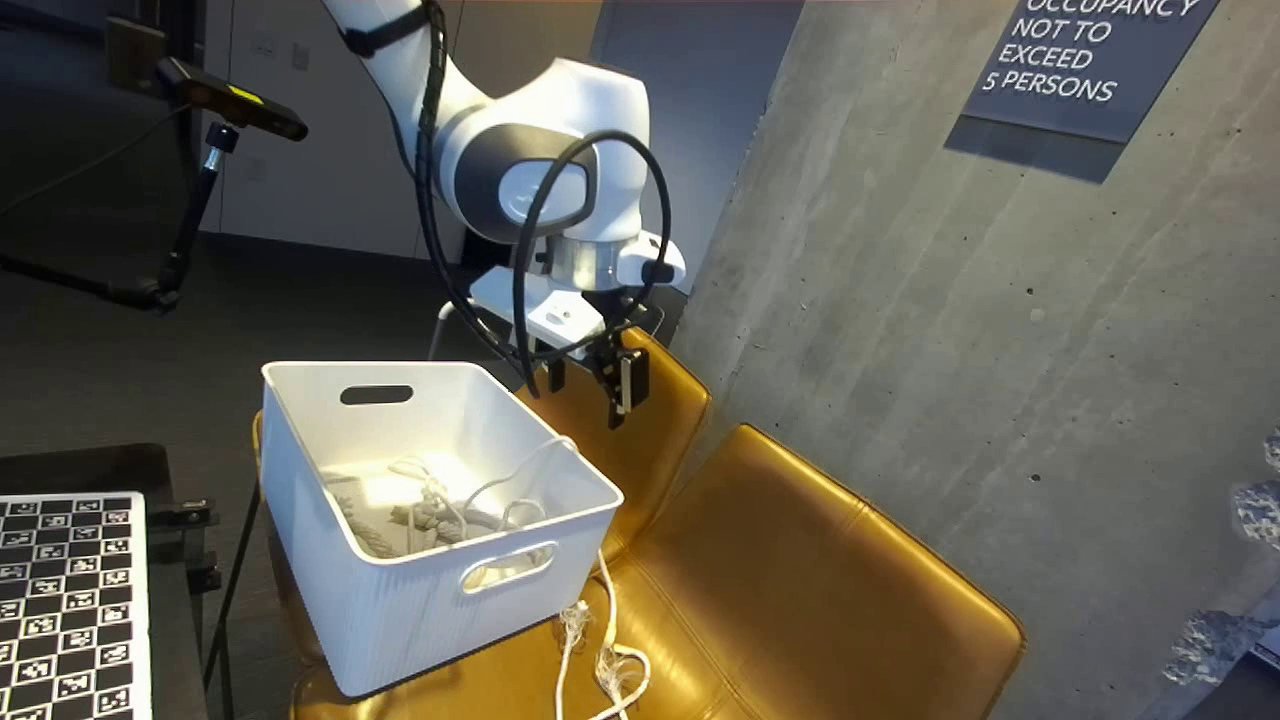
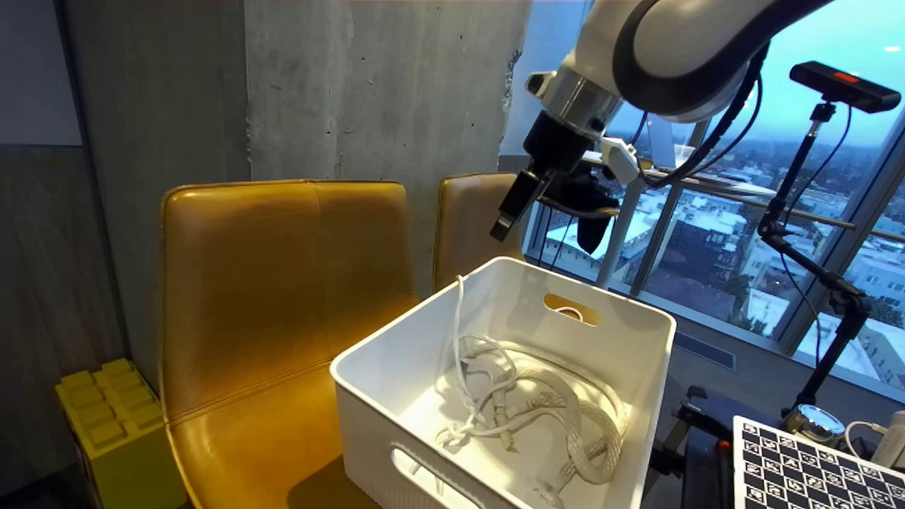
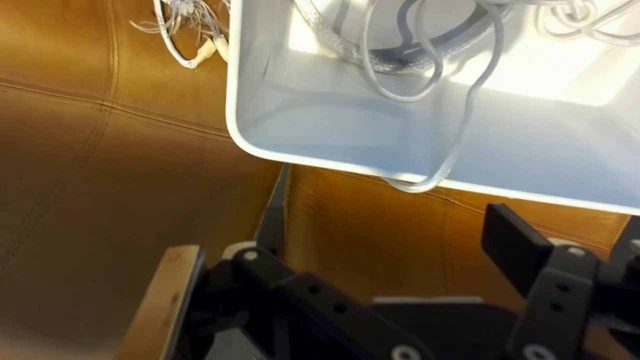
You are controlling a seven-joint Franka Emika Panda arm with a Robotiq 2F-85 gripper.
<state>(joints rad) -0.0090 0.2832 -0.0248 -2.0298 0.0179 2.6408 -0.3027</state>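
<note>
Gripper [image 3: 340, 262] is spread wide, nothing held. White cord [image 3: 468, 107] is looped over the rim of the bin [image 1: 420, 620]. Cord release seems underway; next, clearance from that loop is probably needed.

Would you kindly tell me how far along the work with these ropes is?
Looks done: ropes lie inside the white bin. In hand: nothing; the open jaws hang empty near it. Left, perhaps: the cord loop draped over the rim and the frayed cord on the chair.

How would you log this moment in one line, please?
gripper: open, empty; white bin: cords inside, loop over rim; frayed ends: on chair
</note>
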